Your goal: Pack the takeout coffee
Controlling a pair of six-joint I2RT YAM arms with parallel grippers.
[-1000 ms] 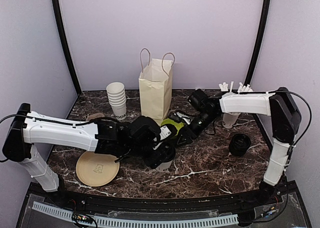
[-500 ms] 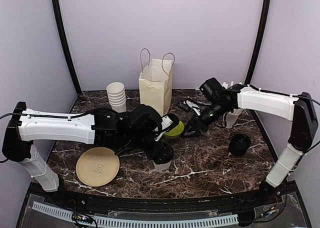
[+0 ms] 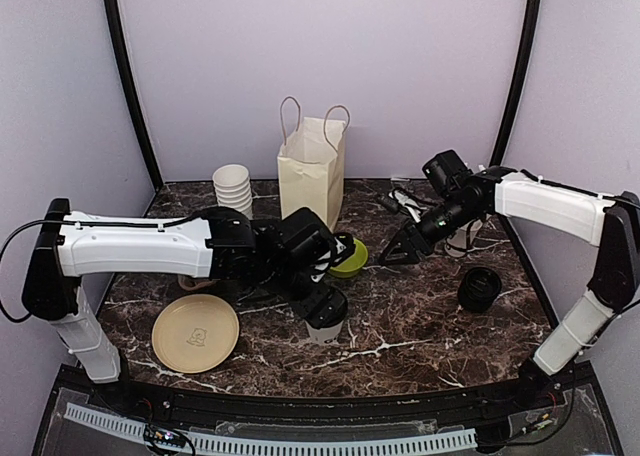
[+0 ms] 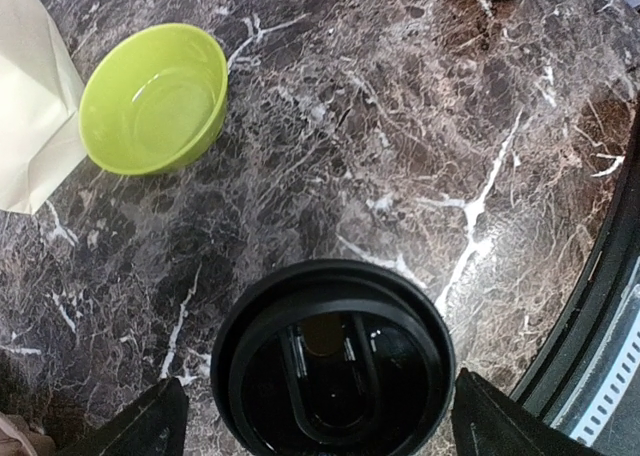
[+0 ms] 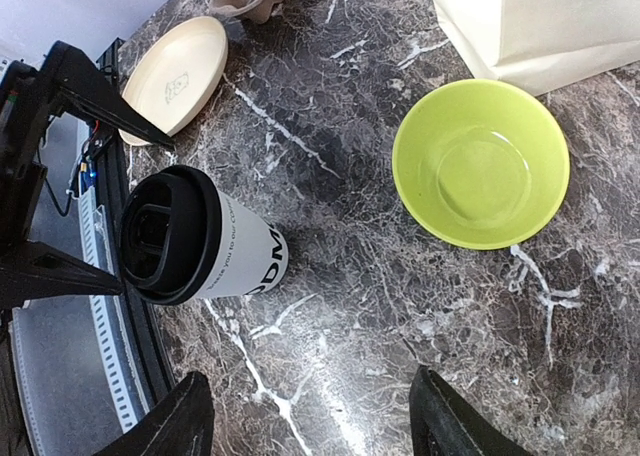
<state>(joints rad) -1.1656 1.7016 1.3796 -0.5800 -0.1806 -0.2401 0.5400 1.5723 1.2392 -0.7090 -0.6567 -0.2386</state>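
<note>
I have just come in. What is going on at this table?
The left gripper hangs right over the takeout coffee, its jaws open on either side of the black lid and not gripping it. The coffee stands upright on the marble table. The right gripper is open too and holds nothing; it hangs above the table beside the green bowl. The paper bag stands at the back, and the coffee is not yet in it.

Overhead: left end effector [image 3: 322,296] partly covers takeout coffee [image 3: 325,328]. Left wrist view: cup cut by bottom edge, paper bag [image 4: 30,96] by left edge.
</note>
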